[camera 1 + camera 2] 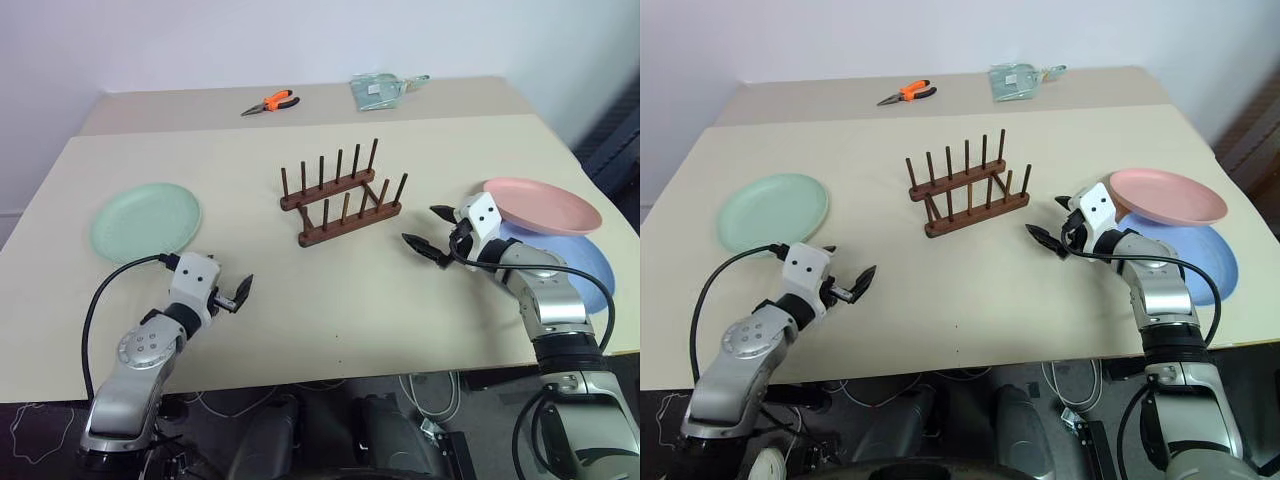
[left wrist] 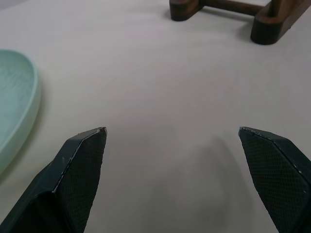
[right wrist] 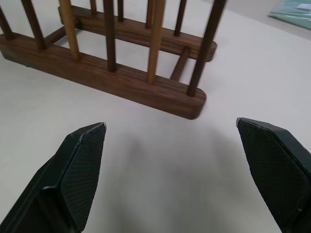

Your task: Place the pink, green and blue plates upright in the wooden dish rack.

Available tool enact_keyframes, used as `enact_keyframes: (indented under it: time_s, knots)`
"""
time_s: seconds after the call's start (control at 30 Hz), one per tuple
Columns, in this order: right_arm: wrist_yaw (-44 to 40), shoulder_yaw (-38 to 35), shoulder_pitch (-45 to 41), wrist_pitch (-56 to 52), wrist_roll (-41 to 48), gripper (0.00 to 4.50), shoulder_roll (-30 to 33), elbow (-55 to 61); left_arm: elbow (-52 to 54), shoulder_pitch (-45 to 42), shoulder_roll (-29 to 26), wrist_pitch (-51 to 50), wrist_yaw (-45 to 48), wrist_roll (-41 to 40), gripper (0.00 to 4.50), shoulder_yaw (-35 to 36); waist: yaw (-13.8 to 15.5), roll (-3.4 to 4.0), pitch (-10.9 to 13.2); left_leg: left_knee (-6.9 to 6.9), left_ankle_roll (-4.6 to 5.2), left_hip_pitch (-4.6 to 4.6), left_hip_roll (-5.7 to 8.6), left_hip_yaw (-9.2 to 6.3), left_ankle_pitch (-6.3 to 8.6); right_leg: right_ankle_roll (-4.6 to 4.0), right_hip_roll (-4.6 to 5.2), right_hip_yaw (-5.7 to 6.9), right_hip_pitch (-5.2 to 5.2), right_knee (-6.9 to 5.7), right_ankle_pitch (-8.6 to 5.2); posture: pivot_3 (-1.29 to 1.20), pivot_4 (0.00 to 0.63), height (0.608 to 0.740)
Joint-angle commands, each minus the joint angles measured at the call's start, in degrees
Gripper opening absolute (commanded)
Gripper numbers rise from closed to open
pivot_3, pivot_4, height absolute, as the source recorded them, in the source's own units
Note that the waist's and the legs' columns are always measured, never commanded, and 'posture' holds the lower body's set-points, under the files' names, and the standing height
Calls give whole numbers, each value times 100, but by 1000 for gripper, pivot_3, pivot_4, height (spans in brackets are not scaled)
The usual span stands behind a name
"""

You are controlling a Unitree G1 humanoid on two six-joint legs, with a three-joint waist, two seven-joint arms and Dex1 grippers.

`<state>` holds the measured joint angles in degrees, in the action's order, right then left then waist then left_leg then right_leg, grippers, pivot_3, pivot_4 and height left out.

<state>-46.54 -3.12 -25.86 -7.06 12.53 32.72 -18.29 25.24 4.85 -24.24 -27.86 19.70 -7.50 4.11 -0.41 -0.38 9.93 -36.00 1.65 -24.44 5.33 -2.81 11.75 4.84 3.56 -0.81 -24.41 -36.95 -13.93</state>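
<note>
Beige tabletop [image 1: 330, 300] carries everything, and none of the three plates is in the rack yet, so by my reading the step in hand is the first pickup. Largest of the task's things are the plates: the green plate [image 1: 146, 220] lies flat at the far left, just beyond the left arm, while the pink plate [image 1: 543, 204] sits at the right, tilted and overlapping the blue plate [image 1: 585, 262] beneath it. The wooden dish rack [image 1: 343, 195] stands empty in the middle, its two rails of upright pegs running at an angle to the table edge. Both grippers are empty with fingers spread wide: the left gripper [image 1: 233, 293] hovers near the front edge, pointing toward the rack, and the right gripper [image 1: 428, 232] sits between the rack and the pink plate, aimed at the rack's right end. For a clean start I would take the pink plate, since its raised rim (propped by the blue one) offers an edge to pinch; the right gripper must turn back toward it, close on the rim, then tip the plate vertical and lower it between two pegs. Orange pliers [image 1: 272, 102] and a clear packet [image 1: 380, 91] lie far back, out of the way.
</note>
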Motion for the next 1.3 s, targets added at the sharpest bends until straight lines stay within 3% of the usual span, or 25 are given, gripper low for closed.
enact_keyframes:
  time_s: [0.03, 0.37, 0.63, 0.77, 1.03, 1.13, 1.3]
  knots:
    - [-14, 14, -186, 93, -7, 4421, -65, 108, 305, 73, -18, 5, -20, -38, 4460, 161, -1, 0, 0, 0, 0, 0, 0, 0, 0, 0, 0, 0, 0, 0, 0, 0, 150, 726]
    - [147, -33, -122, 95, -30, 4421, -127, 302, 9, -360, -61, 46, 185, -52, 4460, -51, 72, 0, 0, -2, 0, 0, 1, 1, 0, 0, 0, 1, 0, 1, 0, 0, 150, 726]
    - [208, -6, 744, -537, 215, 4421, -182, 1533, -1011, -1266, -263, 276, 1303, -275, 4460, -611, 120, 0, 0, -3, -1, -1, 0, 0, 1, -1, 0, 1, 0, 1, -1, 0, 150, 726]
    - [646, 246, 919, -655, -39, 4421, -489, 2021, -2377, -2242, -159, 814, 1844, -39, 4460, -1106, 103, 0, 0, -3, -1, 1, 0, 0, 0, -1, 0, 1, -1, -3, 0, 0, 150, 726]
    - [1303, 419, 1181, -1063, -100, 4421, -938, 2939, -5480, -4077, 836, 1794, 2216, 191, 4460, -1438, 129, -4, -1, -7, 9, -5, 5, 0, -6, 17, 2, 4, -4, -2, 10, 0, 150, 726]
    - [1396, 453, 1345, -1147, -162, 4500, -932, 3155, -6128, -4415, 1139, 2080, 2273, 307, 3639, -1504, 129, -6, -4, -9, 9, -3, 5, -1, -6, 17, 1, 4, -2, -4, 11, 0, 150, 726]
    - [1401, 388, 1339, -1108, -222, 4500, -813, 3077, -6343, -4528, 1380, 2301, 2292, 348, 1239, -1462, 116, -7, -4, -8, 10, -3, 5, -1, -6, 18, 1, 4, -2, -3, 11, 0, 150, 726]
